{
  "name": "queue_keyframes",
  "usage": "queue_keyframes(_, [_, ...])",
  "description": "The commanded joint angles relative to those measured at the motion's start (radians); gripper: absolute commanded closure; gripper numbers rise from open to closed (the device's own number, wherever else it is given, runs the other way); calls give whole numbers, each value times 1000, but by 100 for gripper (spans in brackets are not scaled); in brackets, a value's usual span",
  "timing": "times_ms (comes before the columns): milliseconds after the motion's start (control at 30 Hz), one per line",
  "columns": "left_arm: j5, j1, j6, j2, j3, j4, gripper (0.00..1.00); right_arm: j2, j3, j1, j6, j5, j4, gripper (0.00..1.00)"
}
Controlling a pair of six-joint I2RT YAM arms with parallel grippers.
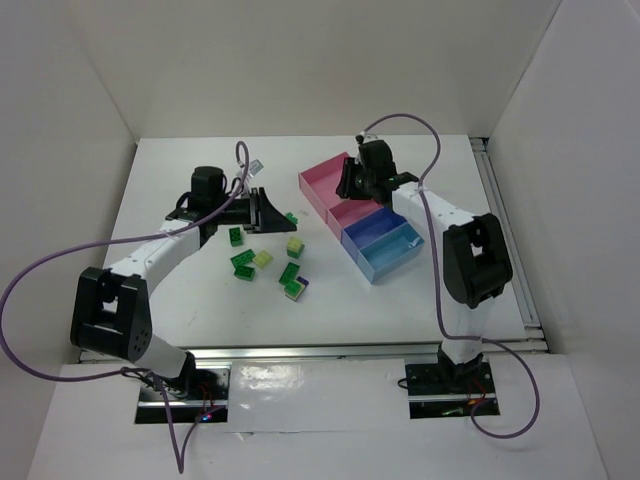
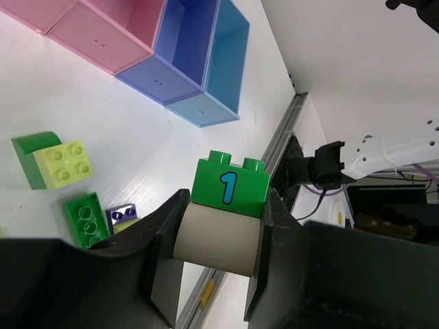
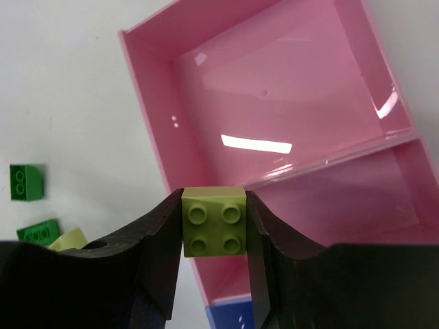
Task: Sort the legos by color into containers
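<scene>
White table [image 1: 330,310], white walls [image 1: 300,60]. Upper right: with right gripper [image 3: 213,205] jaws shut on pale yellow-green brick [image 3: 214,223], centre over pink tray [image 3: 274,103], lower, then release. Centre left: hold green "1" brick [image 2: 228,187] clamped in left gripper [image 2: 226,205] jaws.

This is a robotics lab test cell. Plain white panels [image 1: 70,90] box in a white tabletop [image 1: 400,310] ahead of the grippers and out to either side of them. Behind the left gripper [image 2: 223,233] and right gripper [image 3: 214,223], the two arms are bolted to metal base plates [image 1: 445,378] at the table's near edge, with purple cables [image 1: 402,116] looping loose alongside. An aluminium rail [image 1: 508,240] runs outboard of the right gripper, with a plain white wall beyond it.
</scene>
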Motion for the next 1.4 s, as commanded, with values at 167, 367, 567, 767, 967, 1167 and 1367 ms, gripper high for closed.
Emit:
queue_keyframes(167, [-21, 13, 43, -53, 16, -50, 100, 126, 195, 10, -10, 79, -52, 71])
queue_keyframes(367, [-30, 13, 42, -53, 7, -48, 100, 116, 155, 10, -19, 88, -23, 70])
queue_keyframes(567, [-21, 13, 42, -53, 7, -36, 100, 205, 244, 10, -29, 99, -36, 58])
queue_keyframes(767, [-12, 13, 51, -53, 7, -45, 100, 229, 302, 10, -38, 130, -84, 12])
queue_keyframes(967, [50, 13, 80, -34, 7, -45, 100, 102, 195, 10, -58, 112, -66, 18])
queue_keyframes(1167, [133, 13, 89, -16, 7, -18, 100, -100, -32, -8, -68, -196, 66, 25])
queue_keyframes(1367, [182, 4, 89, 18, 16, 16, 100, -232, -176, -17, -21, -483, 141, 17])
